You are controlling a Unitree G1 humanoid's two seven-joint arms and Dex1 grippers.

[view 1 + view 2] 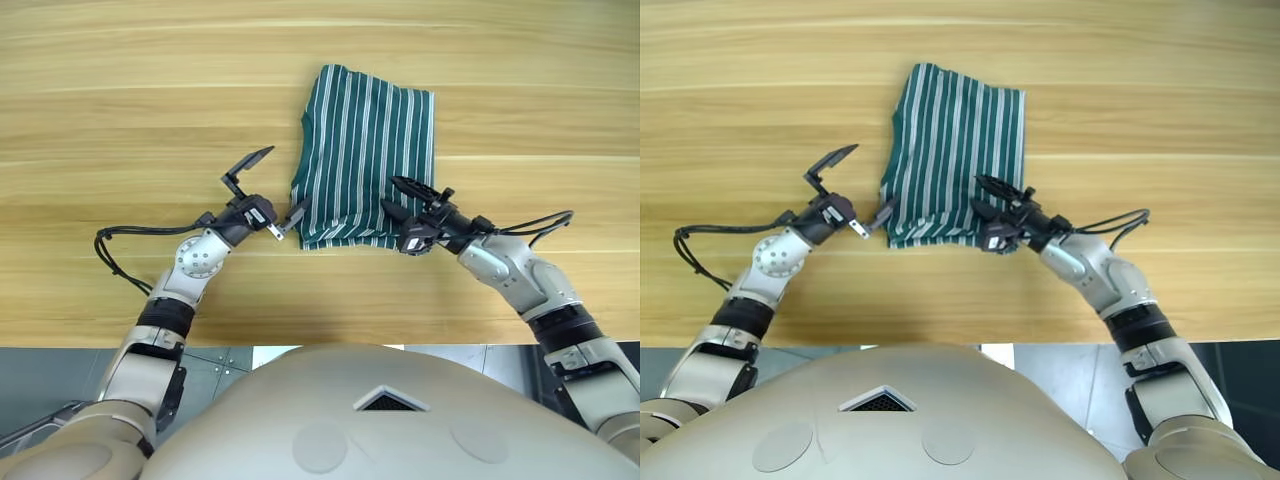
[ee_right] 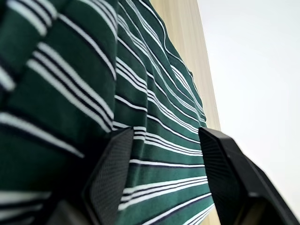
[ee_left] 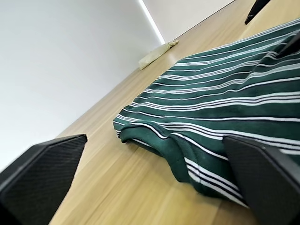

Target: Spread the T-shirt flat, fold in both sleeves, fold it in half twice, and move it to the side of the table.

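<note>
Already folded small, striped T-shirt (image 1: 365,155) on bench (image 1: 120,100), long axis running away from robot. Left end effector (image 1: 283,182) spread wide, just beside near-left corner. Right end effector (image 1: 392,195) parted more narrowly over near-right corner, holding nothing. Both about equally near; probably sideways move left.

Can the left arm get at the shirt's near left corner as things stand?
Probably yes. The left tool is open right beside that corner of the shirt, one finger close to the hem, with bare table around it. Nothing stands between.
</note>
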